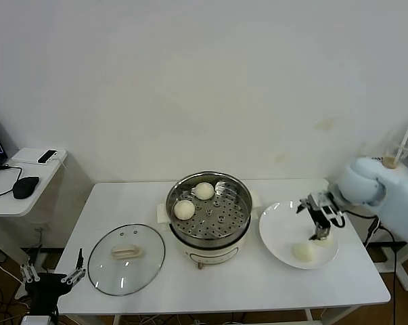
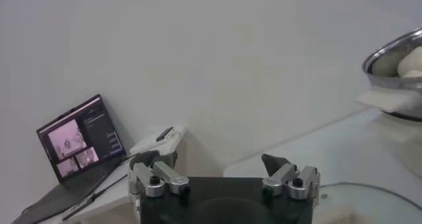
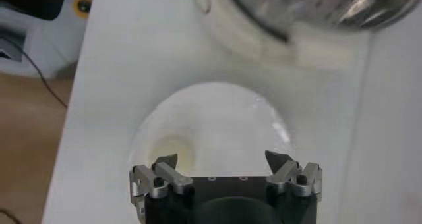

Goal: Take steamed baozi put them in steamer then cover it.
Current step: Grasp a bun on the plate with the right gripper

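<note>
White plate (image 1: 278, 233) under right gripper (image 1: 321, 232) (jaws wide).

Head camera looks down on table (image 1: 258, 284); wrists close (both glimpse steamer (image 1: 208, 211)).

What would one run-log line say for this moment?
buns in steamer: two | buns on plate: two | right tool: open over plate | left tool: idle, open | lid: off

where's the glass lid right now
In the head view the glass lid lies flat on the table, on the robot's left of the steamer, near the front edge and close to the parked left gripper.
</note>
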Controlling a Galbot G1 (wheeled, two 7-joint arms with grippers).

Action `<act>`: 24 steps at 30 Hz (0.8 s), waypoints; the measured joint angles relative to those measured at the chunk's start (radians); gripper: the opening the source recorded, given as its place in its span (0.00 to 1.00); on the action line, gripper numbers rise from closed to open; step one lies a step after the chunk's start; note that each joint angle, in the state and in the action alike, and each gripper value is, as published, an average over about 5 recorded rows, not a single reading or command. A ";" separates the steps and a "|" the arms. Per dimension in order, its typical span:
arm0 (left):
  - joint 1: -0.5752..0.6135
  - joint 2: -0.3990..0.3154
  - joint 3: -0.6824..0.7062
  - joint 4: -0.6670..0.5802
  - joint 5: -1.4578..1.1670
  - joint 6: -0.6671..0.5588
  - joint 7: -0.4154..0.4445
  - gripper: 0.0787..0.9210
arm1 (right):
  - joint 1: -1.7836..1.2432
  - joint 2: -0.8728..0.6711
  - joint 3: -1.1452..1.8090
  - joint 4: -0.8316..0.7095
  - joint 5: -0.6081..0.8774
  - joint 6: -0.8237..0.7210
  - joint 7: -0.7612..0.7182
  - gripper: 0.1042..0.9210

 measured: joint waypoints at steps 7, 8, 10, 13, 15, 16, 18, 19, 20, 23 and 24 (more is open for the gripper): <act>0.004 -0.009 -0.001 0.006 0.003 0.000 0.000 0.88 | -0.120 0.013 0.076 -0.043 -0.057 0.011 0.013 0.88; 0.005 -0.010 -0.002 0.007 0.003 0.000 0.000 0.88 | -0.131 0.018 0.084 -0.052 -0.064 0.012 0.015 0.88; 0.006 -0.012 -0.003 0.009 0.004 -0.001 0.000 0.88 | -0.153 0.028 0.100 -0.071 -0.075 0.015 0.020 0.88; 0.007 -0.015 -0.003 0.011 0.005 -0.001 0.000 0.88 | -0.180 0.046 0.120 -0.101 -0.090 0.018 0.025 0.88; 0.006 -0.017 -0.003 0.011 0.006 -0.001 0.000 0.88 | -0.195 0.059 0.130 -0.120 -0.099 0.019 0.027 0.88; 0.006 -0.017 -0.003 0.011 0.007 -0.001 0.000 0.88 | -0.203 0.066 0.133 -0.130 -0.103 0.019 0.028 0.88; 0.006 -0.018 -0.003 0.011 0.008 -0.001 0.000 0.88 | -0.216 0.079 0.140 -0.147 -0.111 0.019 0.031 0.88; 0.007 -0.018 -0.003 0.011 0.008 -0.001 0.000 0.88 | -0.222 0.086 0.143 -0.155 -0.114 0.019 0.033 0.88; 0.007 -0.018 -0.003 0.011 0.008 -0.001 0.000 0.88 | -0.228 0.093 0.146 -0.163 -0.117 0.019 0.035 0.88; 0.008 -0.017 -0.004 0.011 0.008 -0.001 0.000 0.88 | -0.239 0.114 0.151 -0.185 -0.123 0.019 0.040 0.88; 0.008 -0.017 -0.004 0.011 0.008 -0.001 0.000 0.88 | -0.241 0.121 0.152 -0.191 -0.124 0.018 0.042 0.88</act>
